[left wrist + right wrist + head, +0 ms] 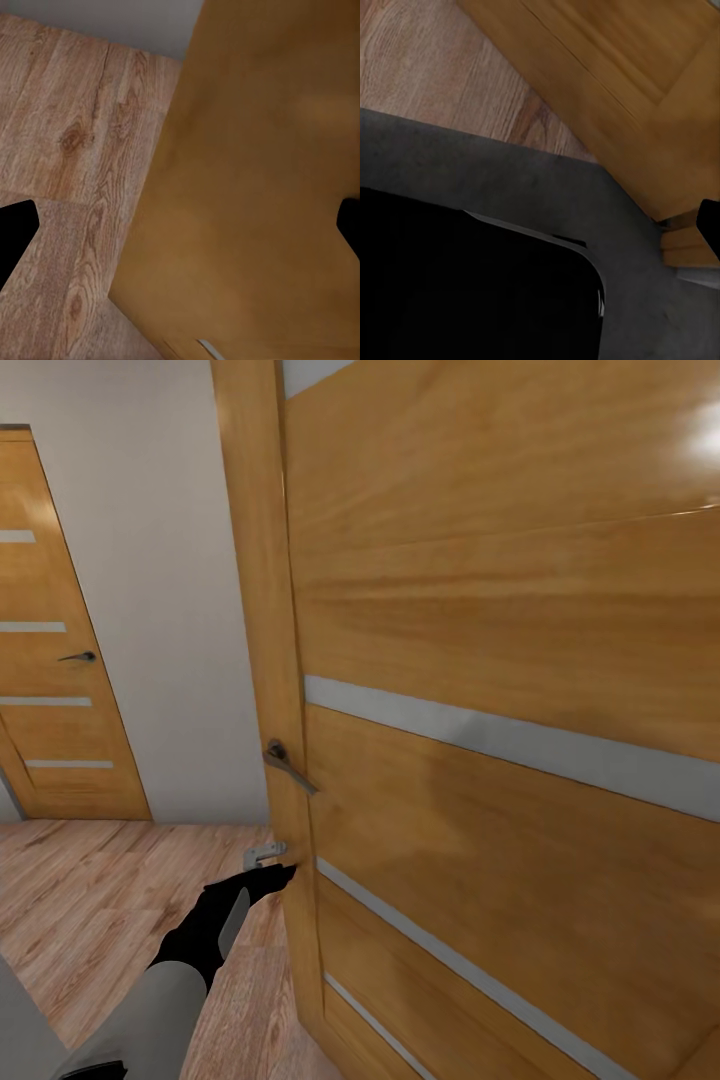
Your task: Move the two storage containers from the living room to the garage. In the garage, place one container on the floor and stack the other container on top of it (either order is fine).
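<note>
No storage container is in sight. The left tool (268, 877), fingers spread apart, reaches to the edge of a honey-coloured door (500, 660) beneath its lever handle (288, 763). The right tool's state cannot be told. At nine o'clock stands a second door (50, 660) over wood plank floor (80, 900). No writing is legible.

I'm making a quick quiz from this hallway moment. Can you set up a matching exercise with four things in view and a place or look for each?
Things:
1. near door
2. far door
3. lever handle
4. left gripper

Descriptions:
A. black, reaching low at the near door's edge
B. dark metal, angled downward on the near door's edge
C. honey wood with grey stripes, close up at the head view's right
D. honey wood, closed, at the back left beside a pale wall

Pairs: 1-C, 2-D, 3-B, 4-A
</note>
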You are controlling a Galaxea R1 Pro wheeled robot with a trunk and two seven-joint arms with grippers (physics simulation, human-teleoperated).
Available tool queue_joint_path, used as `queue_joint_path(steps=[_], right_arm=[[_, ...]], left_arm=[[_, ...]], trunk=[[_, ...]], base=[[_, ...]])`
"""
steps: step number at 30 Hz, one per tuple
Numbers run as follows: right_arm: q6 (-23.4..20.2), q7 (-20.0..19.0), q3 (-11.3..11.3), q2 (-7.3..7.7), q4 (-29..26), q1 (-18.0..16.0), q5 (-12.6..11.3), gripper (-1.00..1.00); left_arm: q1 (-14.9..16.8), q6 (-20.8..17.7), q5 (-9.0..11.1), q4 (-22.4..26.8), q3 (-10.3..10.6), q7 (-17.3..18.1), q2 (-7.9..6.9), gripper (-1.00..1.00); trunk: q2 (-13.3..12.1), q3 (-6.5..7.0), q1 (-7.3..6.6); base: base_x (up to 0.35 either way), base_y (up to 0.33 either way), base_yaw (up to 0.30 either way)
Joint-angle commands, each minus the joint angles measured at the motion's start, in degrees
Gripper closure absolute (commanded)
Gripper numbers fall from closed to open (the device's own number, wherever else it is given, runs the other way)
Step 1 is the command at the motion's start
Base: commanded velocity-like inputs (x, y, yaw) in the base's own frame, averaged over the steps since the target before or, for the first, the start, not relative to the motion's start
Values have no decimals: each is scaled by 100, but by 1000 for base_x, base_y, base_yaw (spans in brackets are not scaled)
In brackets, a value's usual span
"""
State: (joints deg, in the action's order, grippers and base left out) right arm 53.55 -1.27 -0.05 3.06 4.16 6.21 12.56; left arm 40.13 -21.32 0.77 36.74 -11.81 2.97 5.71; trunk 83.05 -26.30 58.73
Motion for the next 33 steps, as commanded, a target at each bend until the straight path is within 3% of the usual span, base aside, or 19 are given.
queue_joint_path(steps=[1, 10, 33], right_arm=[[20, -13, -3, 2, 6, -3, 1, -100], [15, -13, -3, 2, 6, -5, 1, -100], [15, -13, -3, 2, 6, -3, 1, -100]], left_arm=[[3, -37, 19, 11, -41, 37, 9, -100], [3, -3, 19, 11, -41, 37, 9, -100], [3, 5, 19, 10, -41, 37, 9, -100]], trunk=[[3, -4, 0], [3, -4, 0], [3, -4, 0]], base=[[0, 0, 0], [0, 0, -31], [0, 0, -272]])
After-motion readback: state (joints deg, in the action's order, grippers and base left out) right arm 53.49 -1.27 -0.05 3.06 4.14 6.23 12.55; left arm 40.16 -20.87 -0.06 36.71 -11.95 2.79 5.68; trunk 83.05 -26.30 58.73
